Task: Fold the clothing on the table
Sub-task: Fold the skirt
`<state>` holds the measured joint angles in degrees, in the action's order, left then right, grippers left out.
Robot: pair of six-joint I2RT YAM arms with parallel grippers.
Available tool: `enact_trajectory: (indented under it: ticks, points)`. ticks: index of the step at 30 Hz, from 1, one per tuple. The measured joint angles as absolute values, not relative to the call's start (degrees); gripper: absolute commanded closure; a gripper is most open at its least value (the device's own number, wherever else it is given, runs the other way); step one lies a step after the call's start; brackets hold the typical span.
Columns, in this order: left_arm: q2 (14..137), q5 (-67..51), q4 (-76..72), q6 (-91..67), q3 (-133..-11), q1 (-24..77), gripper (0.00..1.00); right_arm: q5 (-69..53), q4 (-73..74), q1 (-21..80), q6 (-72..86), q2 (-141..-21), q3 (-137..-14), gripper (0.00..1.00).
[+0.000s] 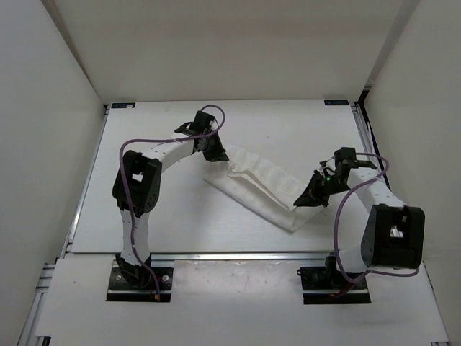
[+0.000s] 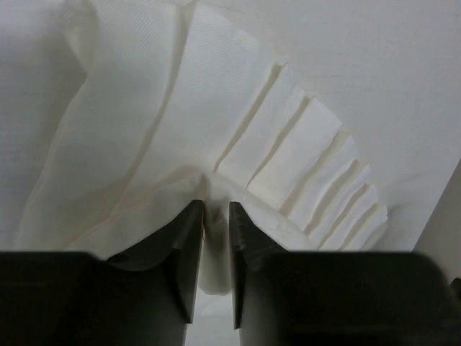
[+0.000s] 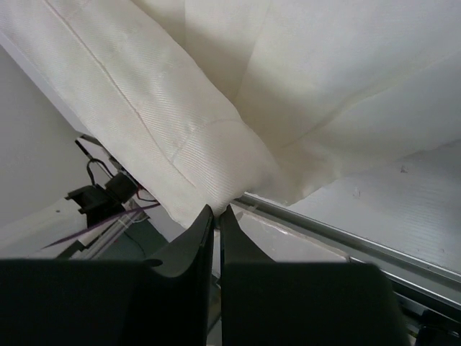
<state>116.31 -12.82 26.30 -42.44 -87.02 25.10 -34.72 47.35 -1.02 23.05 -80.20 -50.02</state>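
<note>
Top external view: the clothing (image 1: 263, 189) is seen stretched as a long white band across the middle of the table (image 1: 180, 223), running from just left of centre down toward the lower right. Its upper-left end is met by the left gripper (image 1: 216, 153) and its lower-right end by the right gripper (image 1: 308, 196), one claw at each end.

Over to the left wrist view: a bunch of fabric is caught in the narrow gap between the two dark fingers (image 2: 189, 245). Crisp pleats are fanned out toward the right of the frame, and softer crinkled folds are seen at the upper left.

On to the right wrist view: the fingers (image 3: 193, 245) are pressed almost together, and a hemmed corner of the cloth is pinched at their tips, with the rail (image 3: 324, 232) seen below it.

Back above, the left arm is bent in an arch, elbow at the left and wrist reaching toward centre. The right arm is folded back, elbow at the lower right and wrist pointed left.
</note>
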Motion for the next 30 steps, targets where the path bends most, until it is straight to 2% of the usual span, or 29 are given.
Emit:
enact_trajectory:
  ticks: [1,2,5,10,14,15,16,20,24,28,29,30]
  points:
    - [117.08,-12.8,26.35,-42.09,-87.88,25.26,0.39,-34.83,46.87,-1.72,23.31,-80.66,-50.0,0.88]
    - [117.84,-12.84,26.37,-42.17,-88.92,25.3,0.02,-34.96,46.19,-2.42,23.59,-81.1,-50.0,0.84]
    - [120.55,-12.91,26.09,-42.89,-93.17,25.3,0.02,-36.16,42.57,-4.99,25.5,-82.94,-49.52,0.73]
    - [124.77,-13.45,24.86,-44.47,-102.1,25.12,0.01,-33.41,33.23,-7.84,32.18,-82.74,-45.84,0.67]
    - [127.61,-14.76,23.64,-45.56,-110.04,24.43,0.01,-25.98,24.27,-7.75,36.97,-76.4,-42.35,0.6]
    - [127.46,-15.09,23.4,-45.54,-110.41,24.16,0.01,-23.59,22.61,-7.6,37.6,-73.76,-41.91,0.51]
    - [126.98,-15.44,23.31,-45.47,-110.32,23.79,0.02,-21.85,21.5,-7.38,38.19,-71.42,-41.76,0.47]
    - [122.76,-16.6,22.59,-44.6,-103.81,22.24,0.02,-13.37,21.39,-4.71,37.28,-64.2,-43.18,0.45]
    - [116.95,-18.02,22.28,-43.33,-93.69,21.56,0.02,-8.01,28.91,-1.39,35.31,-66.83,-46.5,0.44]
    - [112.55,-19.49,22.24,-42.17,-85.95,23.83,0.01,-7.66,35.62,-0.51,34.09,-68.47,-41.8,0.44]
    - [112.14,-19.79,22.09,-41.93,-85.06,24.58,0.01,-8.12,36.88,-0.54,34.06,-68.47,-39.83,0.39]
    - [111.96,-20.08,21.8,-41.71,-84.36,25.23,0.01,-8.75,37.65,-0.67,34.04,-68.47,-38.15,0.39]
